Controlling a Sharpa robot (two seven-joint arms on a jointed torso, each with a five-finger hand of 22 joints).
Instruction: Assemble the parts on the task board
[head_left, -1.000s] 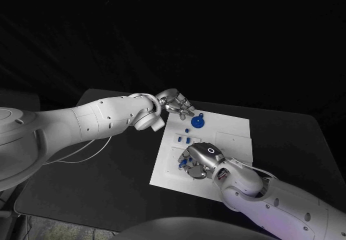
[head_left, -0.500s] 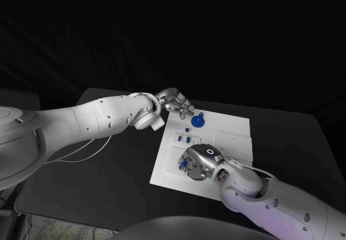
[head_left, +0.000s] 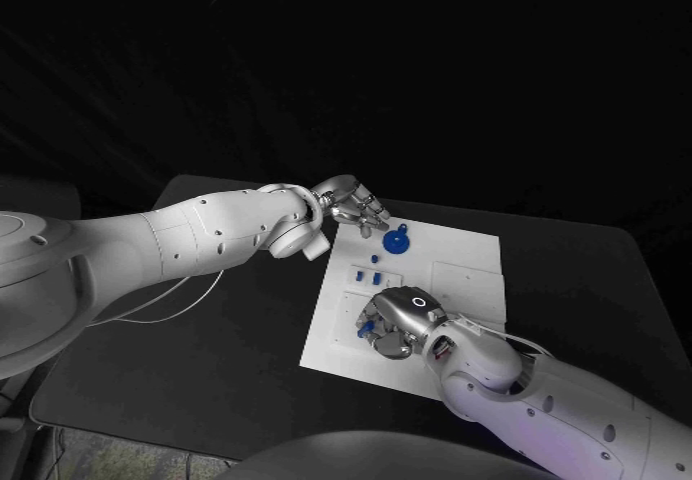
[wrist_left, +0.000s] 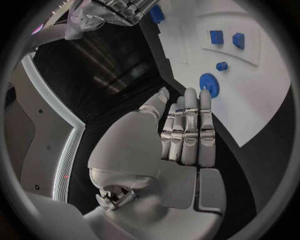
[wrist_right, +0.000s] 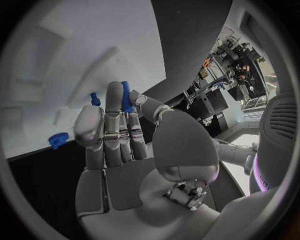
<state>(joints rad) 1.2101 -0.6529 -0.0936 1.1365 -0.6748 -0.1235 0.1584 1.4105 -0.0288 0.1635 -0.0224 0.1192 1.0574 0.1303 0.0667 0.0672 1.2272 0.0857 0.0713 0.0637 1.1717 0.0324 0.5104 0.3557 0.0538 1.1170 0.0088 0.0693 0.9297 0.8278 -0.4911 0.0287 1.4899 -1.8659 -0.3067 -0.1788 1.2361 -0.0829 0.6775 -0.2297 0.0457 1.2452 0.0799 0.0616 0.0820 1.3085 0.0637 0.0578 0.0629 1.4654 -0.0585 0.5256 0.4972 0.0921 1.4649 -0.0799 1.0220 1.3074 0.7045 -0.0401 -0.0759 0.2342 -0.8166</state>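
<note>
The black table (head_left: 216, 340) carries the white task board (head_left: 469, 255) at its middle, the board's long axis running from the near edge of the table toward the far edge. The left hand (head_left: 351, 207) hovers at the board's far left corner with its fingers (wrist_left: 187, 125) straight and pressed side by side, holding nothing; in the left wrist view the fingertips reach toward a blue gear (wrist_left: 209, 84) without touching it. That gear (head_left: 395, 243) lies flat on the board near the far left corner, just beside the left hand, with a smaller blue knob (wrist_left: 221, 66) beyond it. Two small blue blocks (head_left: 375, 261) sit a little nearer along the left edge. The right hand (head_left: 400, 320) is palm down over the near left part of the board, fingers close together and bent above it. In the right wrist view a slim blue peg (wrist_right: 125, 96) lies along one fingertip, its long axis running with the fingers and pointing away from the palm, but whether it is pinched cannot be told. Further small blue parts (head_left: 366, 327) show at the fingers' left side.
</note>
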